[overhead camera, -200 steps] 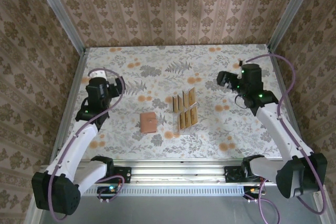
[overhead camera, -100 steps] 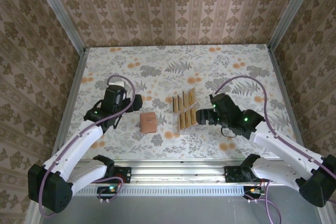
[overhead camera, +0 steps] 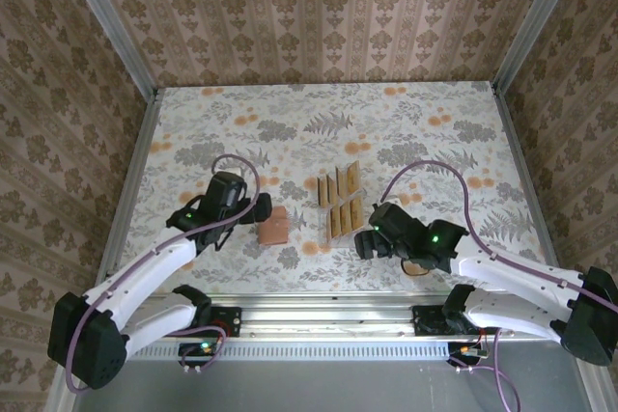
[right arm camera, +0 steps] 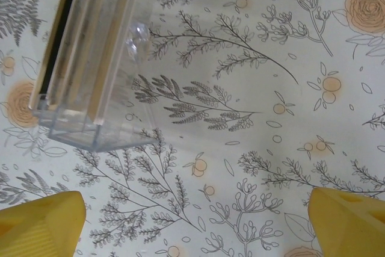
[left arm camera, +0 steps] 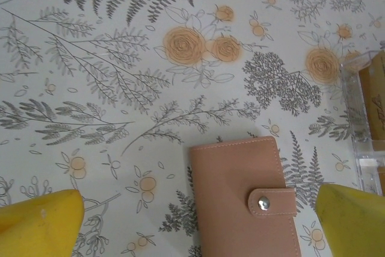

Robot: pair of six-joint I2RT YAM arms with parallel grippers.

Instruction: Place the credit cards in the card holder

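Card holder (overhead camera: 274, 226), closed, lies flat on the bench (overhead camera: 425, 132), long axis near-to-far. Left pincer (overhead camera: 257, 209), jaws apart, hangs at its left edge, the nearer. Credit cards (overhead camera: 340, 202) stand right of it; right pincer (overhead camera: 361, 238), also apart, beyond them.

a floral-print table (overhead camera: 319, 113) carries a closed card holder (overhead camera: 274, 226); a clear stand (overhead camera: 340, 202) of credit cards (overhead camera: 352, 178) sits just right of it.

bright, even overhead light; soft shadows under the arms, wrist views sharp, glints on the clear stand (right arm camera: 96, 58).
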